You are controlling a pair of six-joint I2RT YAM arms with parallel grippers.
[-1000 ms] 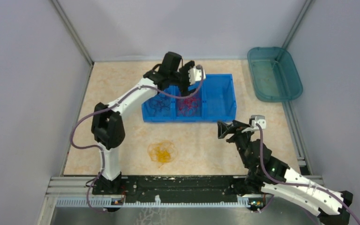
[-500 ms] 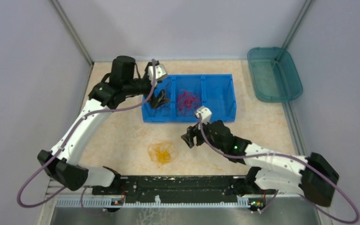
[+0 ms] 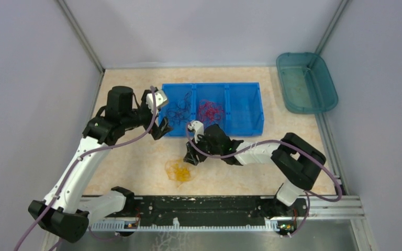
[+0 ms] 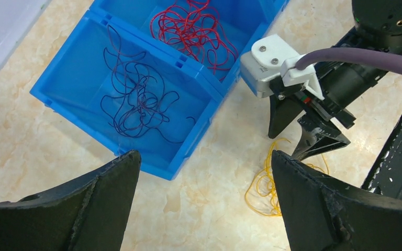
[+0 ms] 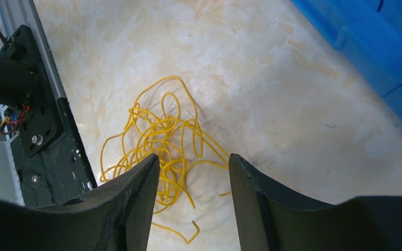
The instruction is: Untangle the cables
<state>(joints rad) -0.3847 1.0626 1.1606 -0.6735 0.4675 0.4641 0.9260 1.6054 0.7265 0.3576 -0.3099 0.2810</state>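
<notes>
A yellow cable bundle [image 3: 180,170] lies loose on the table; it also shows in the right wrist view [image 5: 162,136] and the left wrist view [image 4: 269,183]. Dark navy cables [image 3: 179,111] lie in the left compartment of the blue bin [image 3: 246,130], red cables [image 3: 211,111] in the middle one; both show in the left wrist view, navy [image 4: 136,102] and red [image 4: 193,29]. My right gripper [image 3: 191,157] is open just above the yellow bundle [image 5: 193,157]. My left gripper [image 3: 163,128] is open and empty beside the bin's front left corner [image 4: 204,157].
A teal tray [image 3: 307,82] stands at the back right. The bin's right compartment [image 3: 247,107] holds nothing. A black rail [image 3: 199,204] runs along the near table edge. Grey walls close in on the left, back and right.
My left gripper pulled back out of the bin toward its front left corner. My right gripper swung left and down over the yellow cables.
</notes>
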